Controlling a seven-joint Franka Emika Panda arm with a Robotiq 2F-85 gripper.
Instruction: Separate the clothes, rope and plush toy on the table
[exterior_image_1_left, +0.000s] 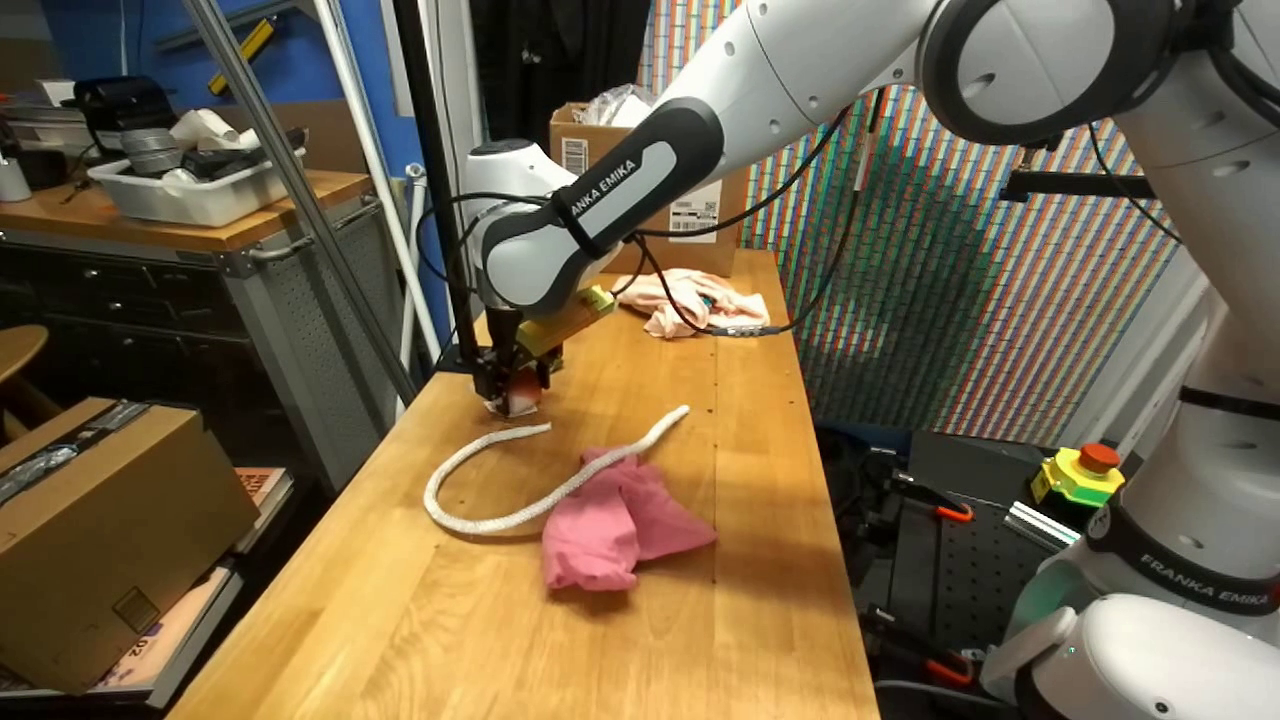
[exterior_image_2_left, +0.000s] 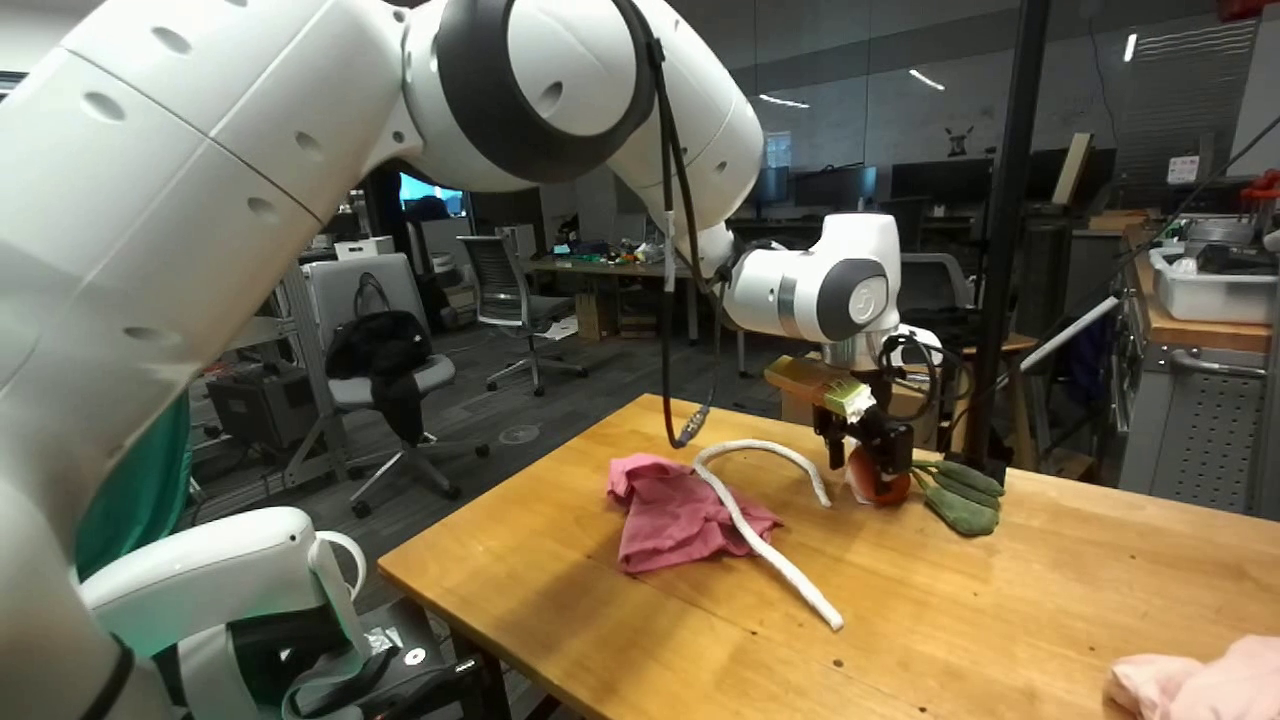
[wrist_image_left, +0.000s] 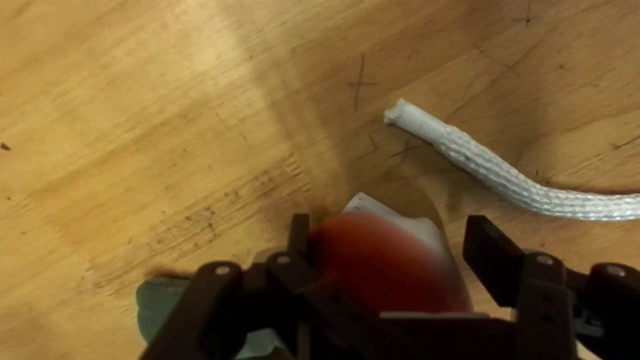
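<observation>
The plush toy (exterior_image_2_left: 880, 488), red and white with green leaves (exterior_image_2_left: 965, 497), lies near the table edge by a black pole. My gripper (wrist_image_left: 391, 245) points down over it, its jaws apart on either side of the red body. In the wrist view the left finger (wrist_image_left: 299, 234) is against or very near the toy, while a gap shows between the toy and the right finger (wrist_image_left: 492, 260). The white rope (exterior_image_1_left: 490, 524) lies in a hook shape, one end close to the toy, and crosses over the pink clothes (exterior_image_1_left: 620, 525), which sit crumpled on the table.
A pale pink cloth bundle (exterior_image_1_left: 690, 297) rests on the table by a cardboard box (exterior_image_1_left: 712, 255). The black pole (exterior_image_2_left: 1005, 250) rises at the table edge beside my gripper. A loose cable (exterior_image_2_left: 668, 300) hangs from the arm over the table.
</observation>
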